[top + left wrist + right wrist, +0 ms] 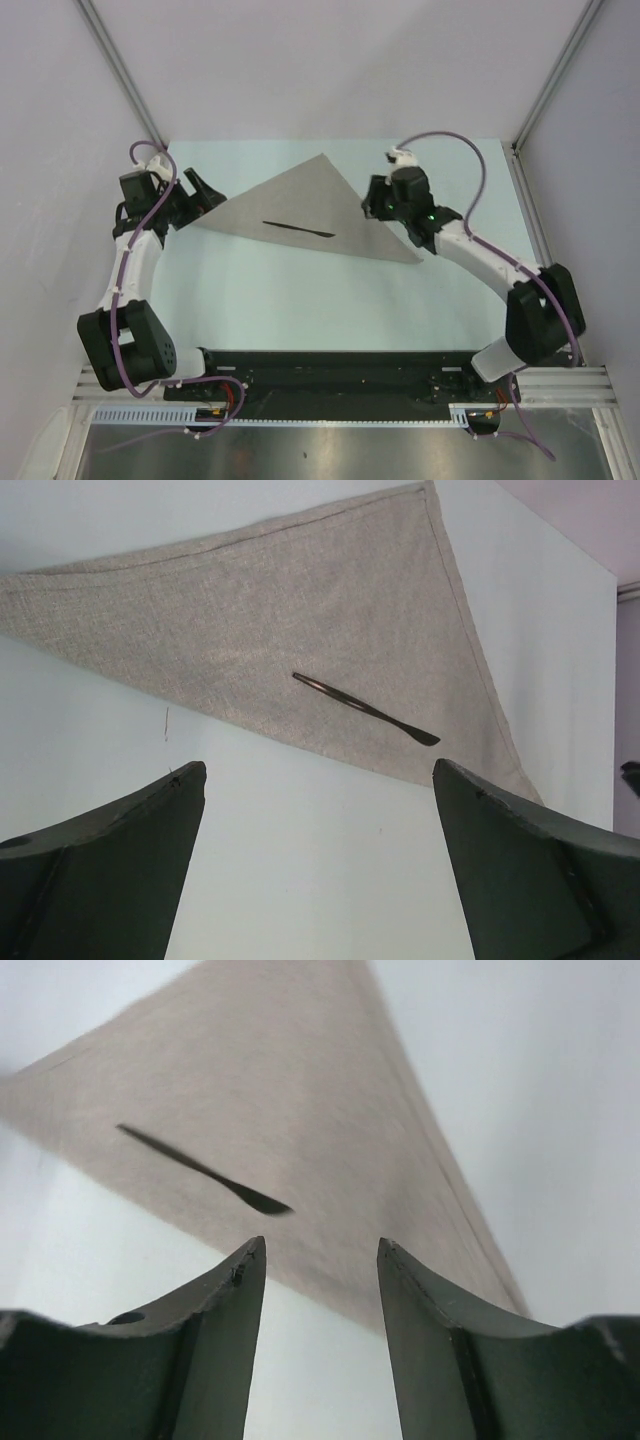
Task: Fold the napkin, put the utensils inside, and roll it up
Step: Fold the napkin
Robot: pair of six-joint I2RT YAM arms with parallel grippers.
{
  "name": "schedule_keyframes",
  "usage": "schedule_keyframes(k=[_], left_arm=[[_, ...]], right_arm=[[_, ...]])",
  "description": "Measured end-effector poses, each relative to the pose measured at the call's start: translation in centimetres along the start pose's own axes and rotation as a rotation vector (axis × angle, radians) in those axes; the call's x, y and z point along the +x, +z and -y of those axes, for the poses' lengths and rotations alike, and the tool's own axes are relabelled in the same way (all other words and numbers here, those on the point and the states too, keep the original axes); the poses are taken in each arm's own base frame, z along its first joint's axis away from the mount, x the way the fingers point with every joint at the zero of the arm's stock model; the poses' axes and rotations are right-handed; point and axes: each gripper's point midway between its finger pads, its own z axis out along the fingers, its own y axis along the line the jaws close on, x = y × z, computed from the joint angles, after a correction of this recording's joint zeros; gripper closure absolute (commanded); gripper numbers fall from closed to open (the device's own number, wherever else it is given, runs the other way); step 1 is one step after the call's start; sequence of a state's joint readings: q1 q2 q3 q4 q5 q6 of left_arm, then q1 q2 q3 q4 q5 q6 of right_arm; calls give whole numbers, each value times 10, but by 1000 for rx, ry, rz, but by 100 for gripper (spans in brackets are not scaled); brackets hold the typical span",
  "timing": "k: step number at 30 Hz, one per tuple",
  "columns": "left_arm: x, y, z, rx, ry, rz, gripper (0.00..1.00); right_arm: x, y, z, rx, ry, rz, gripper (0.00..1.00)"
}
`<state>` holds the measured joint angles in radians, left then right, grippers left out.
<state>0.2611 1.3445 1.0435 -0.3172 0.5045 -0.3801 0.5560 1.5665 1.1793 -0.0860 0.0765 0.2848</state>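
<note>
Napkin of plain grey-beige woven fabric (315,205), folded into a flat triangle, lies on a pale mint-white table (300,300). Its long folded edge faces the arm bases and its peak points toward the far wall. A hemmed seam shows along the napkin's two sloping sides in the left wrist view (300,610).

A thin black stick-like utensil (298,228) with one slightly wider, flattened end lies on top of the napkin, close to the long edge and roughly parallel to it. The wider end points toward the napkin's right corner (365,708).

At the napkin's left corner sits the left gripper (200,190), its dark fingers spread wide and holding nothing. Its wrist camera shows bare table beneath them, with the napkin just beyond (320,770).

Over the napkin's right sloping side sits the right gripper (375,200). Its fingers stand partly apart with a clear gap and nothing between them (320,1245). The utensil's wide end lies just ahead of them (200,1168). That view is blurred, but the fingers are well above the napkin (300,1090).
</note>
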Motion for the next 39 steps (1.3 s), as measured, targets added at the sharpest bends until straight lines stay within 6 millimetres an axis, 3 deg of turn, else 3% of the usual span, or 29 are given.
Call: schedule_keyframes(k=[3,6,8,10,17,20,31,39], left_arm=[[-1,-1,2,4,-1,5,0],[-2,-1,2,8,-1,7,0],[-2,-1,3,8,-3,8,0],[-2,-1,3,9,-5,9,0],[-2,-1,3,11,-6,9,0],[-2,-1,4,18,-6,6,0],[-2,-1,6,27,-3,8,0],[-2,-1,6,27,-3,8,0]], right_arm=[[43,-18,44,119,201,-68,47],[116,-29,72,237,362,-229,47],[143,-37,86,304,438,-291,46],[158,-43,101,365,510,-318,46],[180,-53,139,497,671,-312,47],[176,-54,146,514,706,-283,47],[171,-57,168,552,769,-228,48],[170,-54,171,549,775,-216,54]])
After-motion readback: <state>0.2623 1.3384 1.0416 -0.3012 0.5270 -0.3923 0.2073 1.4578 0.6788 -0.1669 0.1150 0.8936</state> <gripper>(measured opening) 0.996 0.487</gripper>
